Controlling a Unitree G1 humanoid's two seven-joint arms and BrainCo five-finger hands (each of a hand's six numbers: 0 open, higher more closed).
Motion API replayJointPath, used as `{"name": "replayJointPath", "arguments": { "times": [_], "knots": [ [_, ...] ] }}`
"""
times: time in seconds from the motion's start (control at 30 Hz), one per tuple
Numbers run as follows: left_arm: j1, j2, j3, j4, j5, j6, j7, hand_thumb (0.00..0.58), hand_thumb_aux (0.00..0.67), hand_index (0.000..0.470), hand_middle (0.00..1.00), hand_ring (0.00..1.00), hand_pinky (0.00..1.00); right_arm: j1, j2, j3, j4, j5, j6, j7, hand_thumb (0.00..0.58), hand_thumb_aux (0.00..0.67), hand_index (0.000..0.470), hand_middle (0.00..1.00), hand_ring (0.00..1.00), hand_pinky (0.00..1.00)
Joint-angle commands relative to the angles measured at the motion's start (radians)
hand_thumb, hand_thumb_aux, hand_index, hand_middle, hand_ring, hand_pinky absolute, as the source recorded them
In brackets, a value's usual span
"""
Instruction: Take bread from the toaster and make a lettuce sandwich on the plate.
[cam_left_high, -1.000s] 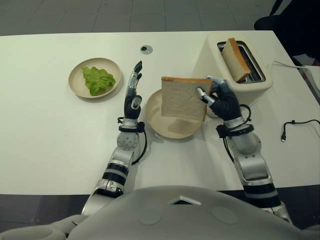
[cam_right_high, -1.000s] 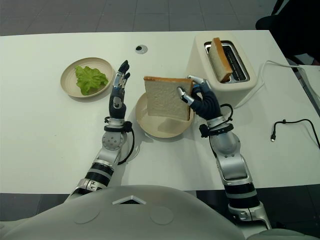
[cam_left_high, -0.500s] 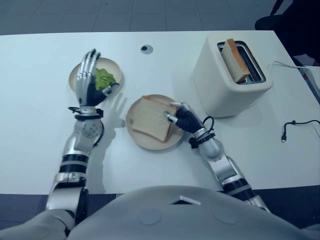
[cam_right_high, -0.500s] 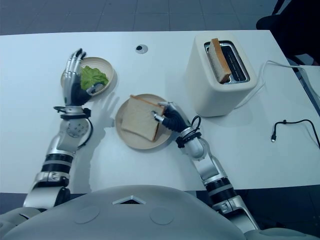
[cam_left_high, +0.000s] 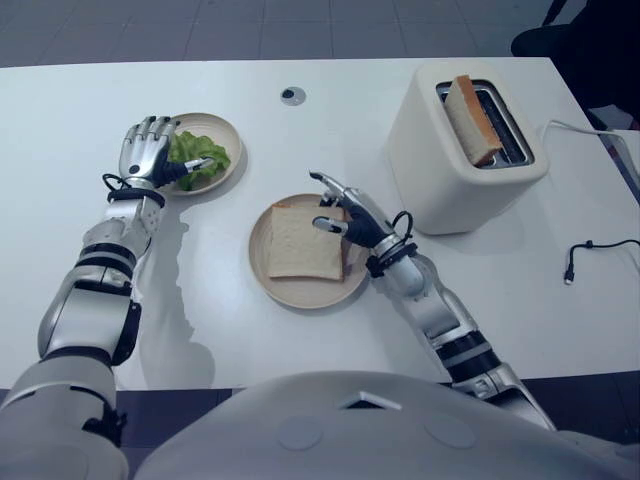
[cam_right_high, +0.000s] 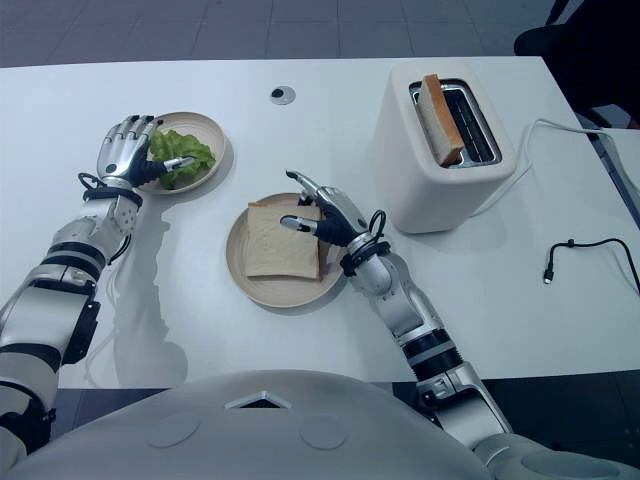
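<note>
Two slices of bread are in play on the white table (cam_left_high: 330, 130). The toaster (cam_left_high: 440, 170) stands just to the right of the right hand (cam_left_high: 350, 215) and slightly beyond it. The plate (cam_left_high: 300, 297) lies under that hand and to its left. A smaller dish (cam_left_high: 228, 140) sits under the left hand (cam_left_high: 148, 150), well apart from the plate.

One bread slice (cam_left_high: 300, 245) lies flat on the plate. The right hand hangs over its right edge, spread and empty, with nothing between the fingers. The second slice (cam_left_high: 470, 118) stands on edge in the toaster's slot, its top poking out and its long axis running along the slot away from the robot.

The lettuce (cam_left_high: 205, 160) lies in the dish. The left hand is open over the leaf's left edge, thumb reaching over it, and has not yet clasped it.

The coming move likely turns on the leaf reaching the bread. From the left hand, the bare slice lies to the right and nearer the robot, so the carry would run that way. The left hand is much the nearer to the lettuce, and the right hand is nearer to the toaster's slice. The right hand probably needs to clear the plate first.
</note>
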Motion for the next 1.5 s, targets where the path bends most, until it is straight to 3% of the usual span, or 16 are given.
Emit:
{"name": "replayJointPath", "arguments": {
  "times": [0.03,0.07,0.1,0.13,0.17,0.2,0.3,0.4,0.53,0.6,0.7,0.8,0.97,1.07,1.2,1.5],
  "knots": [
    [-0.022,0.026,-0.038,0.041,-0.039,-0.045,-0.063,0.018,0.011,0.007,0.0,0.0,0.0,0.032,0.005,0.016,-0.162,-0.068,0.037,0.023,0.0,0.0,0.0,0.0,0.0,0.0],
    [-0.019,0.026,-0.044,0.039,-0.05,-0.059,-0.078,0.152,0.095,0.066,0.0,0.0,0.0,0.038,0.003,0.02,-0.183,-0.086,0.046,0.031,0.0,0.0,0.0,0.0,0.0,0.0],
    [-0.015,0.026,-0.05,0.036,-0.062,-0.071,-0.093,0.205,0.131,0.092,0.0,0.0,0.0,0.041,0.002,0.024,-0.194,-0.101,0.054,0.036,0.0,0.0,0.0,0.0,0.0,0.0],
    [-0.011,0.026,-0.055,0.034,-0.072,-0.081,-0.105,0.301,0.205,0.144,0.0,0.0,0.0,0.043,0.003,0.026,-0.201,-0.112,0.059,0.037,0.0,0.0,0.0,0.0,0.0,0.0],
    [-0.008,0.026,-0.061,0.034,-0.079,-0.088,-0.114,0.443,0.344,0.241,0.0,0.0,0.0,0.044,0.005,0.028,-0.207,-0.12,0.064,0.038,0.0,0.0,0.0,0.0,0.0,0.0],
    [-0.008,0.025,-0.066,0.036,-0.086,-0.095,-0.124,0.496,0.415,0.291,0.0,0.0,0.0,0.046,0.009,0.027,-0.213,-0.124,0.067,0.035,0.0,0.0,0.0,0.0,0.0,0.0],
    [-0.009,0.024,-0.077,0.043,-0.107,-0.106,-0.138,0.574,0.602,0.422,0.0,0.0,0.0,0.047,0.024,0.02,-0.227,-0.124,0.073,0.024,0.0,0.0,0.0,0.0,0.0,0.0],
    [-0.012,0.02,-0.086,0.047,-0.123,-0.11,-0.132,0.58,0.67,0.47,0.0,0.0,0.0,0.048,0.037,0.01,-0.235,-0.118,0.071,0.007,0.0,0.0,0.0,0.0,0.0,0.0],
    [-0.007,0.027,-0.061,0.011,-0.177,-0.144,-0.086,0.58,0.67,0.47,0.0,0.0,0.0,0.051,0.042,-0.004,-0.235,-0.112,0.067,-0.009,0.0,0.0,0.0,0.0,0.0,0.0],
    [0.021,0.029,0.01,-0.048,-0.277,-0.215,-0.081,0.58,0.67,0.47,0.0,0.0,0.0,0.053,0.048,-0.01,-0.241,-0.105,0.058,-0.023,0.0,0.0,0.0,0.0,0.0,0.0],
    [0.108,0.007,0.128,-0.201,-0.5,-0.358,-0.187,0.58,0.667,0.468,0.0,0.0,0.0,0.056,0.056,-0.029,-0.26,-0.087,0.054,-0.042,0.0,0.0,0.0,0.0,0.0,0.0],
    [0.241,-0.013,0.127,-0.415,-0.645,-0.422,-0.363,0.578,0.631,0.442,0.0,0.0,0.0,0.068,0.048,-0.065,-0.293,-0.041,0.044,-0.039,0.0,0.0,0.0,0.0,0.0,0.0],
    [0.454,-0.047,0.017,-0.678,-0.671,-0.429,-0.587,0.58,0.665,0.466,0.0,0.0,0.0,0.094,0.009,-0.249,-0.409,0.167,0.038,-0.005,0.0,0.0,0.0,0.0,0.0,0.0],
    [0.528,-0.1,-0.048,-0.741,-0.651,-0.427,-0.645,0.58,0.659,0.463,0.0,0.0,0.0,0.09,-0.02,-0.437,-0.464,0.315,0.058,-0.001,0.0,0.0,0.0,0.0,0.0,0.0],
    [0.574,-0.146,-0.086,-0.781,-0.622,-0.421,-0.675,0.58,0.652,0.457,0.0,0.0,0.0,0.067,-0.08,-0.612,-0.464,0.357,0.101,0.004,0.0,0.0,0.0,0.0,0.0,0.0],
    [0.573,-0.204,0.008,-0.891,-0.59,-0.354,-0.586,0.579,0.646,0.453,0.0,0.0,0.0,0.08,-0.125,-0.658,-0.354,0.259,0.088,-0.009,0.0,0.0,0.0,0.0,0.0,0.0]
  ]
}}
